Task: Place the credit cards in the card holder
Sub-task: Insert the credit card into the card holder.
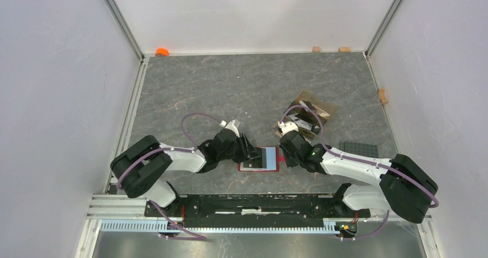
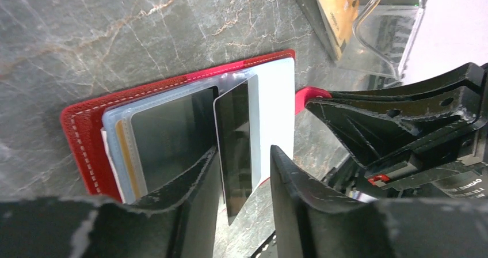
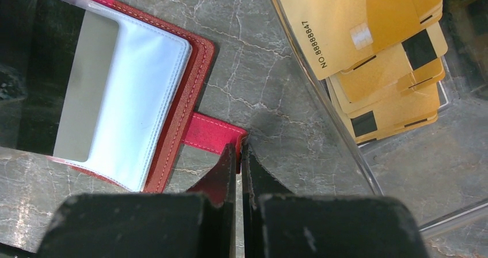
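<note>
The card holder [image 1: 259, 159] lies open on the surface [image 1: 230, 85], and the right pincer [image 3: 237, 154] is closed on its red tab [image 3: 210, 132] to hold it in place. The left pincer [image 2: 244, 154] stands open around the dark card [image 2: 230, 131], which sits only partly inside a clear sleeve [image 2: 167, 131]. Several orange cards [image 3: 368, 33] wait in the clear tray [image 3: 339, 131] nearby, so I judge much work is left.

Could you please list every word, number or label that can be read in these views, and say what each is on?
"NO 88888847": along the edge of the top orange card in the stack, right wrist view.
White print on the right gripper, near the left wrist view's right edge: too small to read.
Nothing else is readable.
</note>
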Tool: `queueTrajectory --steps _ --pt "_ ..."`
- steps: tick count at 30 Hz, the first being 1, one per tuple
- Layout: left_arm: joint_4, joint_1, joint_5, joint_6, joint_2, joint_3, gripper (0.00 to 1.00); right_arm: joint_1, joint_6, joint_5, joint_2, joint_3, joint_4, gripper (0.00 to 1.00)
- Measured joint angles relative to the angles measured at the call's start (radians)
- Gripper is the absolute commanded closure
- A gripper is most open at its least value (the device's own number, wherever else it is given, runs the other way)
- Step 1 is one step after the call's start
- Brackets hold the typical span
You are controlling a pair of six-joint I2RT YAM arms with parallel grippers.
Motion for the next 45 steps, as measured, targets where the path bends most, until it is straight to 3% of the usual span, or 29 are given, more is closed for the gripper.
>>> queueTrajectory --steps 5,12,45 --pt "-0.202 0.0 -0.026 0.084 -0.064 0.068 0.48 0.0 0.0 0.002 -0.001 0.0 -0.003 1.0" --pt "-0.324 0.0 -0.035 0.137 -0.107 0.094 0.47 0.0 0.0 0.003 -0.002 0.0 -0.005 1.0" --pt "-0.04 -0.089 0.027 0.103 0.05 0.105 0.46 0.005 0.001 0.005 -0.005 0.0 -0.013 0.99"
